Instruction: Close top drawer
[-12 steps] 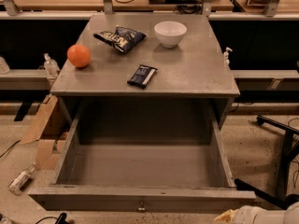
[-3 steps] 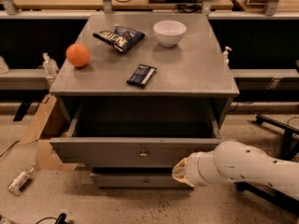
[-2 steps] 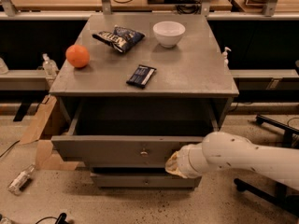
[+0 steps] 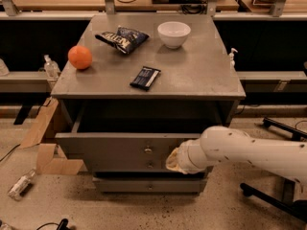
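Observation:
The top drawer (image 4: 108, 150) is a wide grey metal drawer under the cabinet top, with a small central knob (image 4: 148, 150). It stands out a short way from the cabinet, and a dark gap shows above its front panel. My white arm (image 4: 240, 150) reaches in from the right. My gripper (image 4: 175, 160) is at the drawer's front panel, just right of the knob and low on the panel. Its tan tip is against or very close to the panel.
On the cabinet top (image 4: 201, 75) lie an orange (image 4: 79, 57), a chip bag (image 4: 121, 38), a white bowl (image 4: 173, 34) and a dark snack bar (image 4: 145, 77). A lower drawer (image 4: 148, 186) juts out below. Cardboard (image 4: 45, 143) and a bottle (image 4: 20, 185) lie on the floor at left.
The drawer, wide open four seconds ago, has slid most of the way in. In the last second my gripper moved forward, pushing the drawer further in.

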Tool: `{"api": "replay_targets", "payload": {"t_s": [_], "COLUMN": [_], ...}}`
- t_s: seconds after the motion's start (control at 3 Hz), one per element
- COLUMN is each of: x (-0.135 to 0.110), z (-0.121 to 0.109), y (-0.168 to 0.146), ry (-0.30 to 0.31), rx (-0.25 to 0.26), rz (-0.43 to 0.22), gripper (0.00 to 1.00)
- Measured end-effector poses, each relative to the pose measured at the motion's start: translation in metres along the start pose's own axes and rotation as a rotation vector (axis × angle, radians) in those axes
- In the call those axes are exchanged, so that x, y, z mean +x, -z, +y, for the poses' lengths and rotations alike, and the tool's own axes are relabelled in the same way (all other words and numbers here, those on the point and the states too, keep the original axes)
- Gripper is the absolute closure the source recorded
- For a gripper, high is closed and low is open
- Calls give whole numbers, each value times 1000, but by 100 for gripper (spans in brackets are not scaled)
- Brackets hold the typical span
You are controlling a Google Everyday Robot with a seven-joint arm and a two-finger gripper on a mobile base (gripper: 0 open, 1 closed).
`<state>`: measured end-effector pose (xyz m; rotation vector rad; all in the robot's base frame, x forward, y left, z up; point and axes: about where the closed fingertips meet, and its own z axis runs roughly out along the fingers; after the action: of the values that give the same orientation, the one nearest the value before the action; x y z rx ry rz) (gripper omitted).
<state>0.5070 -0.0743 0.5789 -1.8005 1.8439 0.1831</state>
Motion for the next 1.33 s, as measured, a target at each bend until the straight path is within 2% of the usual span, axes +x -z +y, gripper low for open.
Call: {"api": "replay_targets", "payload": {"t_s": [0.33, 0.67, 1.0, 1.33], "x": [-15, -15, -36, -35], "z": [-28, -28, -65, -68], "y": [2, 2, -12, -25], "ry": [42, 42, 82, 72], "rx": [18, 18, 21, 16], "rz": [12, 12, 20, 20], "gripper": [100, 100, 100, 100]}}
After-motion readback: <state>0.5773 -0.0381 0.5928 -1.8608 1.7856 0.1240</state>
